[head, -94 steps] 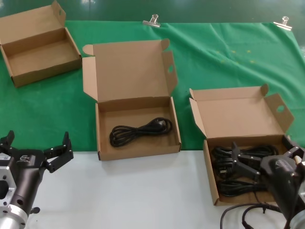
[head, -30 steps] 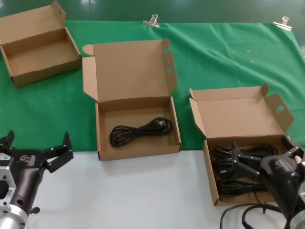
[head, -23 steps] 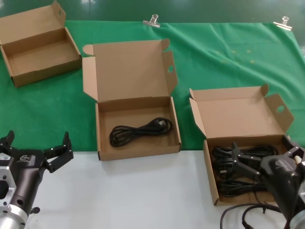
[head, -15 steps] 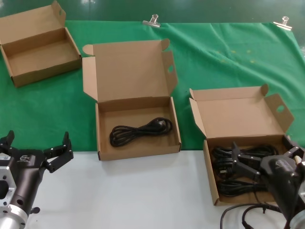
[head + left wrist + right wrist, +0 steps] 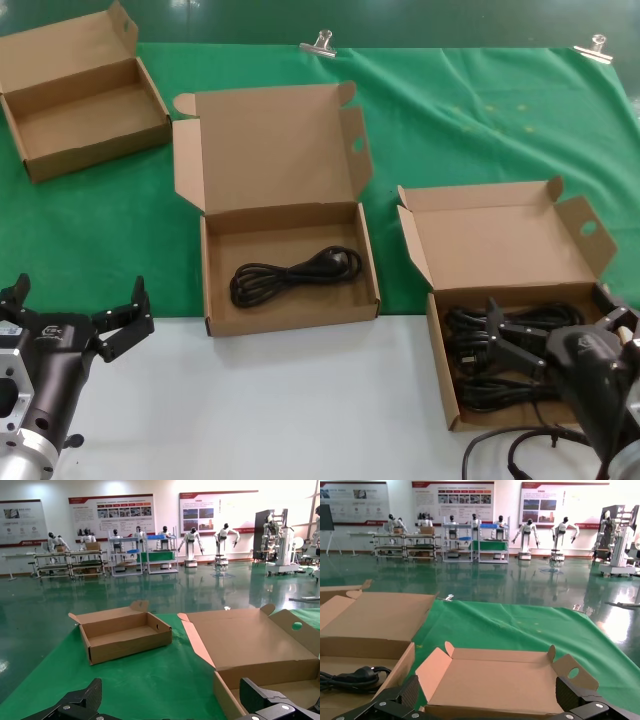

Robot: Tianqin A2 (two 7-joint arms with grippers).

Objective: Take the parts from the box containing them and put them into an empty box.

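Observation:
The box containing the parts [image 5: 441, 365] stands at the right, its low wide lid [image 5: 495, 680] open, with several black cables [image 5: 470, 330] piled inside. My right gripper [image 5: 547, 300] hovers open just above those cables, nothing between its fingers; in the right wrist view its gripper [image 5: 487, 687] faces the lid. The box with the tall squarish lid [image 5: 290, 318] stands in the middle and holds one coiled black cable [image 5: 290, 275], which also shows in the right wrist view as a cable [image 5: 355, 675]. My left gripper [image 5: 80, 290] waits open over the white table at the lower left, holding nothing.
A third open cardboard box [image 5: 90, 125] with a narrow lid sits far left on the green cloth [image 5: 480, 120]; the left wrist view shows this box [image 5: 125, 635] too. Two metal clips [image 5: 320, 43] hold the cloth's far edge. White tabletop [image 5: 300, 410] runs along the front.

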